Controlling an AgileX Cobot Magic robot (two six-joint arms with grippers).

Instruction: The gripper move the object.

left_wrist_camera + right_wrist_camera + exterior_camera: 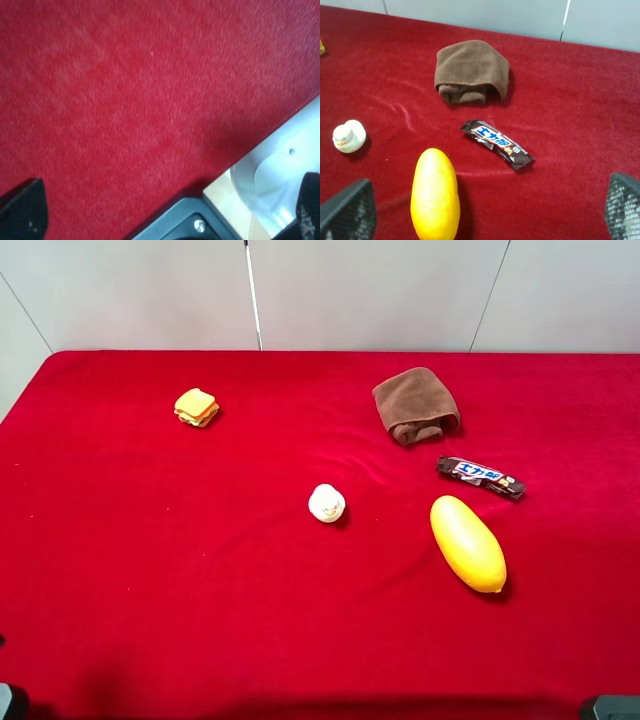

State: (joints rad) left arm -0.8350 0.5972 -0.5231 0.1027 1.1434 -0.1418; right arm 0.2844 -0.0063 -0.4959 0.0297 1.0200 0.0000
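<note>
The folded brown towel (415, 405) lies rumpled on the red table cloth at the back right. It also shows in the right wrist view (470, 70), well ahead of my right gripper (485, 207). That gripper is open and empty, with its dark fingertips (347, 210) spread wide, and it is far from the towel. My left gripper (165, 212) is open and empty over bare red cloth at the table's near edge. No task object shows in the left wrist view. In the high view only dark bits of the arms show at the bottom corners.
A wrapped chocolate bar (480, 477) lies just in front of the towel, and a yellow oblong fruit (467, 543) lies nearer. A small white duck toy (326, 503) sits mid-table. A yellow-orange sandwich toy (196, 406) sits at the back left. The red cloth (150, 570) covers the table.
</note>
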